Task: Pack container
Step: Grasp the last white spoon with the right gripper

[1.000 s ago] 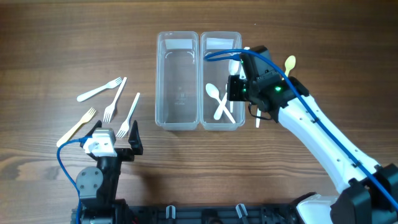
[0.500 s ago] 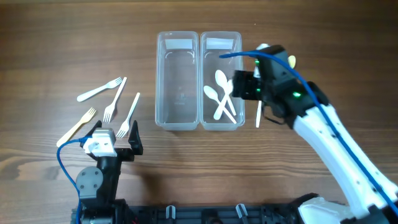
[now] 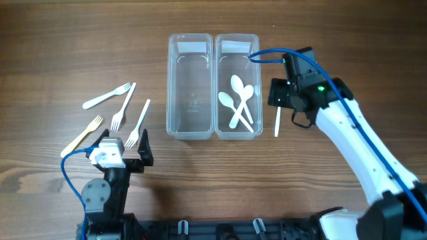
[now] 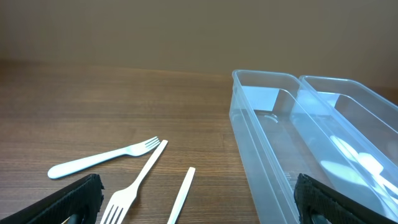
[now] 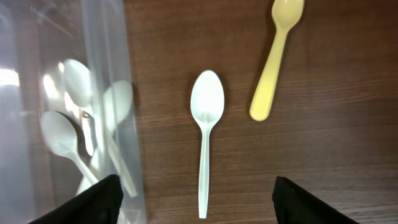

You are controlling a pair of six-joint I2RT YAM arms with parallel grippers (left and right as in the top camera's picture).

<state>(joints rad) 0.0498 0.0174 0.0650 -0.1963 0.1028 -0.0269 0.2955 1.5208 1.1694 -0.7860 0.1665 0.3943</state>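
Observation:
Two clear containers stand side by side: the left one (image 3: pixel 190 87) holds nothing, the right one (image 3: pixel 248 50) holds three white spoons (image 3: pixel 237 100). My right gripper (image 3: pixel 279 95) hangs open just right of that container, above a white spoon (image 5: pixel 207 134) lying on the table. In the right wrist view its gripper (image 5: pixel 199 202) has nothing between the fingers, and a yellow spoon (image 5: pixel 278 56) lies further off. Several forks (image 3: pixel 123 107) lie at the left. My left gripper (image 3: pixel 123 143) stands open near them, holding nothing.
In the left wrist view a white fork (image 4: pixel 102 160), a second fork (image 4: pixel 134 186) and a fork handle (image 4: pixel 180 196) lie ahead of the open gripper (image 4: pixel 199 205). The empty container's wall (image 4: pixel 261 155) rises to the right. A cream fork (image 3: pixel 83 133) lies nearest the left edge.
My right gripper has opened, dropped a white spoon into the right container, and moved right, off the container, to above the table. The left arm has not moved.

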